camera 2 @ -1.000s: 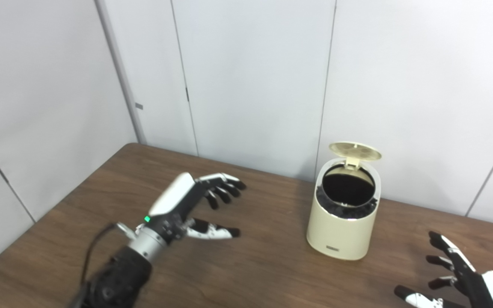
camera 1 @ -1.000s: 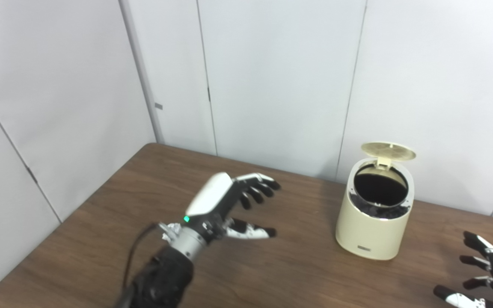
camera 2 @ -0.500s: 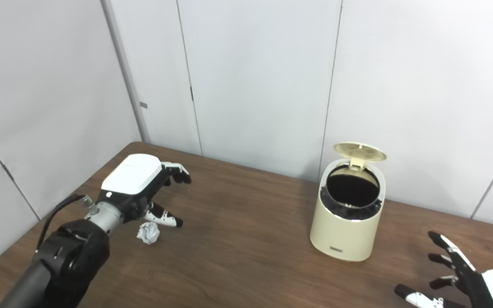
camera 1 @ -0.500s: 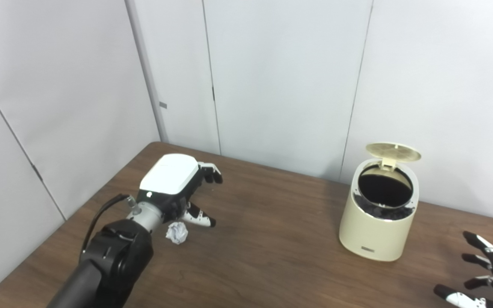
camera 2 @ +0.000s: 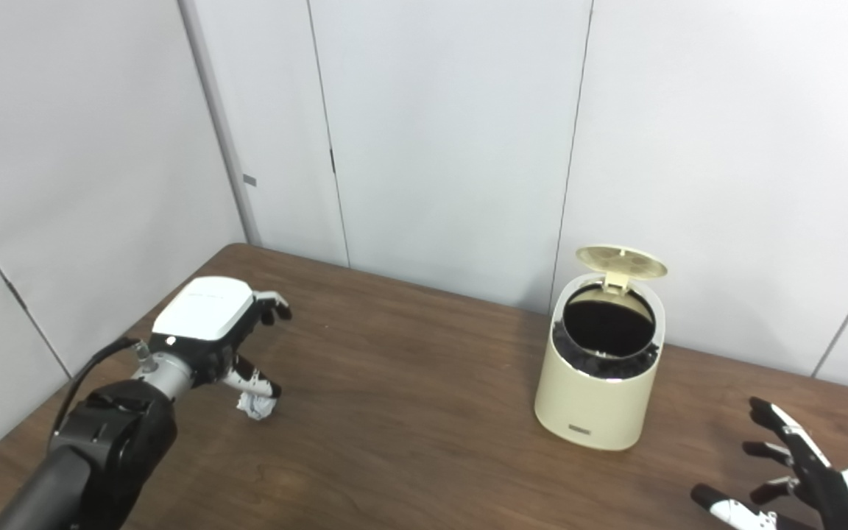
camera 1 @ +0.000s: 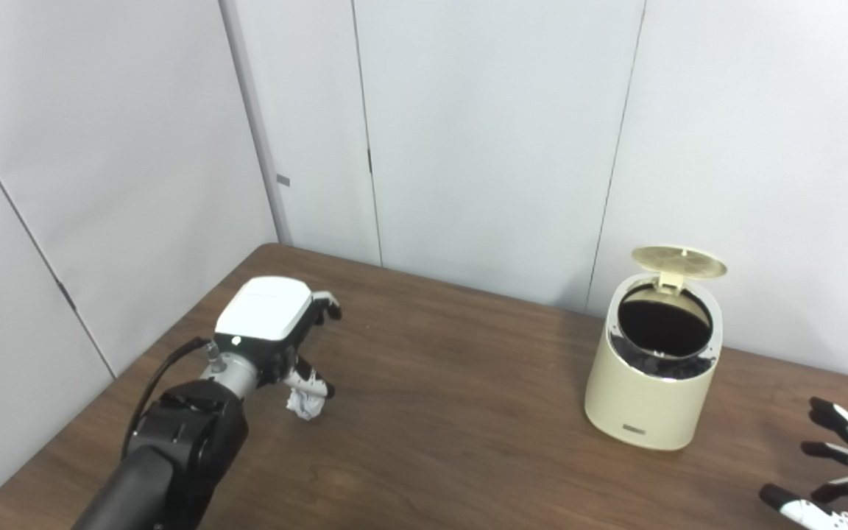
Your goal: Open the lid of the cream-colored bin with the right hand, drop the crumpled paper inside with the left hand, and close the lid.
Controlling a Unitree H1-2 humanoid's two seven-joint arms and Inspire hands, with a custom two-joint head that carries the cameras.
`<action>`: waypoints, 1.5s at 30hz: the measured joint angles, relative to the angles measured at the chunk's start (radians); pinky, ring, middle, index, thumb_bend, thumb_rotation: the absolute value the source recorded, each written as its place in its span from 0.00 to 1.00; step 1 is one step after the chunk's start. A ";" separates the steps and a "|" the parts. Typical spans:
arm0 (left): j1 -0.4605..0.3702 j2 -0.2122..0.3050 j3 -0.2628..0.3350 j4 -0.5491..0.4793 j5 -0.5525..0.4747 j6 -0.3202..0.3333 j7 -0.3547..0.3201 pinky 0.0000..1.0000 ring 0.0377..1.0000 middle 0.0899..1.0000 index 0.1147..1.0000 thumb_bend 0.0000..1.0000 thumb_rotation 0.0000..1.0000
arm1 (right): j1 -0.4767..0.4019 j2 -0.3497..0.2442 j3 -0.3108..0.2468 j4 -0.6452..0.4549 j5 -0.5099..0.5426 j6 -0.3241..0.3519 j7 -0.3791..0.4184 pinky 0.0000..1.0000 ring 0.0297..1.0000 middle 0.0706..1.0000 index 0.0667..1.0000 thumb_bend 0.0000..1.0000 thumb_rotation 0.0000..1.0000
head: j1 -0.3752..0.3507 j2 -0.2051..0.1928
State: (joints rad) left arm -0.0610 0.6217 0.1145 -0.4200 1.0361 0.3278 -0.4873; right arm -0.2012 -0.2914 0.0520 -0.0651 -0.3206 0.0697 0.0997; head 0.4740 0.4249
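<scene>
The crumpled paper is only loosely caged under the half-curled left hand; slippage is likely.

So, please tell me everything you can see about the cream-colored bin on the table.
The cream-colored bin is a small, rounded cylinder of smooth, plastic-looking material, standing upright on the brown wooden table near the white wall. Its round lid is open, tipped back on a hinge at the rear rim. The inside looks black, with what seems a dark liner bunched around the rim. A small dark label sits low on the front. Neither hand touches it.
</scene>
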 measured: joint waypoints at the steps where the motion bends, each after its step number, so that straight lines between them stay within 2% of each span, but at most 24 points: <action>1: 0.004 0.000 0.000 0.013 -0.003 0.001 0.000 0.51 0.63 0.68 0.70 0.85 0.16 | 0.000 0.000 0.000 0.001 0.001 0.000 0.000 0.46 0.75 0.88 0.89 0.72 0.52 | 0.000 0.002; 6: 0.010 -0.003 0.001 0.047 -0.028 0.009 0.003 0.56 0.65 0.67 0.69 0.83 0.10 | 0.000 -0.001 0.003 0.002 0.001 0.000 0.000 0.44 0.75 0.89 0.91 0.69 0.53 | 0.002 0.003; 10: 0.011 -0.006 -0.009 0.081 -0.033 0.010 0.005 0.56 0.64 0.66 0.68 0.82 0.13 | 0.000 -0.004 0.002 -0.003 0.001 0.001 0.008 0.45 0.76 0.89 0.90 0.66 0.48 | -0.002 0.012; 17: 0.012 -0.031 -0.020 0.148 -0.067 0.007 0.029 0.55 0.62 0.63 0.65 0.82 0.11 | 0.000 -0.009 -0.004 -0.005 0.014 0.000 0.013 0.45 0.75 0.88 0.89 0.70 0.51 | -0.003 0.017; 22: 0.014 -0.036 -0.031 0.164 -0.069 0.008 0.061 0.56 0.63 0.65 0.66 0.81 0.10 | 0.001 -0.012 -0.003 -0.008 0.014 0.000 0.014 0.45 0.75 0.88 0.89 0.69 0.52 | -0.002 0.021; 25: 0.014 -0.035 -0.039 0.165 -0.068 0.009 0.073 0.54 0.61 0.63 0.65 0.81 0.09 | 0.005 -0.015 -0.003 -0.024 0.014 0.002 0.015 0.45 0.74 0.88 0.89 0.69 0.53 | -0.003 0.031; 31: 0.011 -0.026 -0.070 0.178 -0.024 0.011 0.099 0.54 0.61 0.62 0.63 0.80 0.10 | 0.012 -0.016 -0.001 -0.036 0.005 0.004 0.016 0.45 0.74 0.88 0.90 0.69 0.57 | -0.005 0.037; 39: 0.011 -0.013 -0.085 0.182 -0.018 0.013 0.097 0.53 0.57 0.61 0.60 0.79 0.01 | 0.016 -0.017 -0.003 -0.038 -0.003 0.004 0.017 0.45 0.74 0.88 0.90 0.69 0.58 | -0.005 0.045; 41: 0.009 -0.008 -0.090 0.182 -0.013 0.020 0.090 0.55 0.58 0.61 0.59 0.77 0.00 | 0.016 -0.019 -0.003 -0.041 -0.003 0.004 0.018 0.44 0.74 0.88 0.90 0.69 0.59 | -0.006 0.048; 42: 0.007 -0.006 -0.092 0.182 -0.014 0.024 0.087 0.53 0.56 0.58 0.51 0.65 0.02 | 0.016 -0.019 -0.004 -0.042 -0.003 0.004 0.018 0.45 0.74 0.88 0.90 0.69 0.59 | -0.005 0.054; 43: 0.006 -0.005 -0.091 0.184 -0.018 0.024 0.086 0.48 0.51 0.50 0.48 0.59 0.01 | 0.016 -0.019 -0.005 -0.042 -0.003 0.004 0.018 0.45 0.74 0.88 0.90 0.70 0.59 | -0.005 0.054; 44: 0.006 -0.005 -0.090 0.188 -0.026 0.023 0.089 0.43 0.48 0.45 0.46 0.55 0.00 | 0.016 -0.019 -0.005 -0.042 -0.003 0.004 0.018 0.45 0.73 0.88 0.90 0.70 0.60 | -0.005 0.054; 45: 0.006 -0.005 -0.088 0.194 -0.036 0.021 0.095 0.41 0.43 0.45 0.46 0.53 0.00 | 0.016 -0.019 -0.006 -0.042 -0.003 0.004 0.018 0.45 0.74 0.88 0.90 0.71 0.61 | -0.005 0.054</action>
State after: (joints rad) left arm -0.0551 0.6170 0.0266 -0.2259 1.0002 0.3490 -0.3928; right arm -0.1848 -0.3102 0.0463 -0.1070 -0.3237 0.0733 0.1175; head 0.4694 0.4786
